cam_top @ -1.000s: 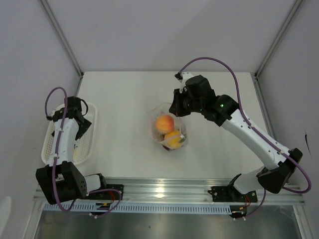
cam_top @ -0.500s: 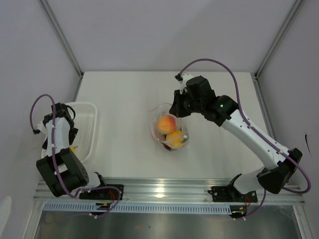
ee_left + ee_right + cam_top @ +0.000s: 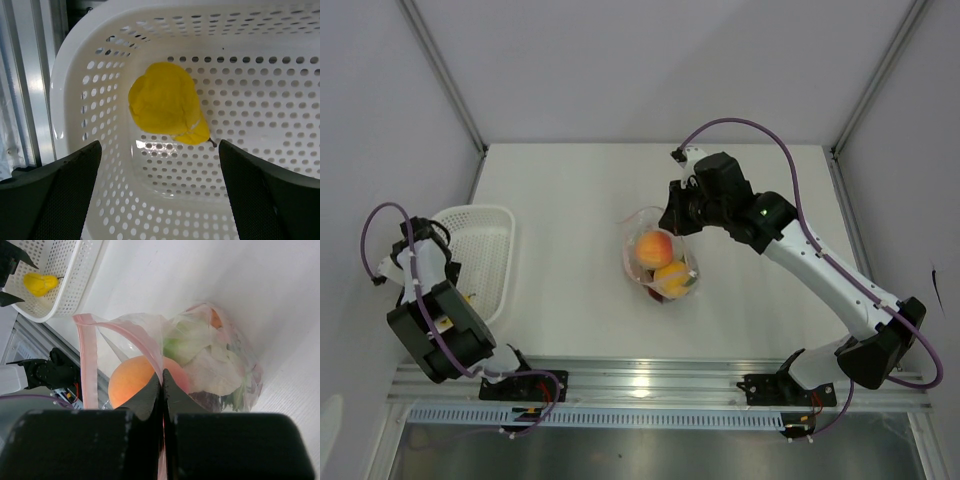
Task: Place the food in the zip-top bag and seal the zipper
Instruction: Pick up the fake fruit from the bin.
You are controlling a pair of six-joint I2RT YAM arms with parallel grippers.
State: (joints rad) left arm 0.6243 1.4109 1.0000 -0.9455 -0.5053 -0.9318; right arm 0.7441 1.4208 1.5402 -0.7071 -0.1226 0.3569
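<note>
– Since size sets the order, what heads the list?

– Item 1: white table [image 3: 570, 200], one. Item 2: right arm [image 3: 820, 270], reaching from the near right corner to the table's middle. Item 3: left arm [image 3: 430, 320], folded up at the near left edge.

– And under that left arm?

– Item 4: white lattice basket [image 3: 490, 235], one, at the table's left edge.

– The bag?

– Item 5: zip-top bag [image 3: 658, 262], clear and crinkled, at the table's middle, well apart from the basket. Its zipper [image 3: 86, 365], a pinkish-red strip, runs round a gaping mouth. Contents: orange round piece [image 3: 651, 246], yellow-orange piece [image 3: 670, 279] touching it on the near side, pale green-white leafy piece [image 3: 185, 340] beside them.

– State of the grippers?

– Item 6: right gripper [image 3: 162, 382], fingers pinched together on the bag's mouth edge, right at the pink strip. Item 7: left gripper [image 3: 160, 165], fingers spread wide with nothing between them, hanging over the basket's inside.

– Smallest entry?

– Item 8: yellow piece [image 3: 167, 105], one, lying on the basket floor near a rounded corner, outside the bag.
</note>
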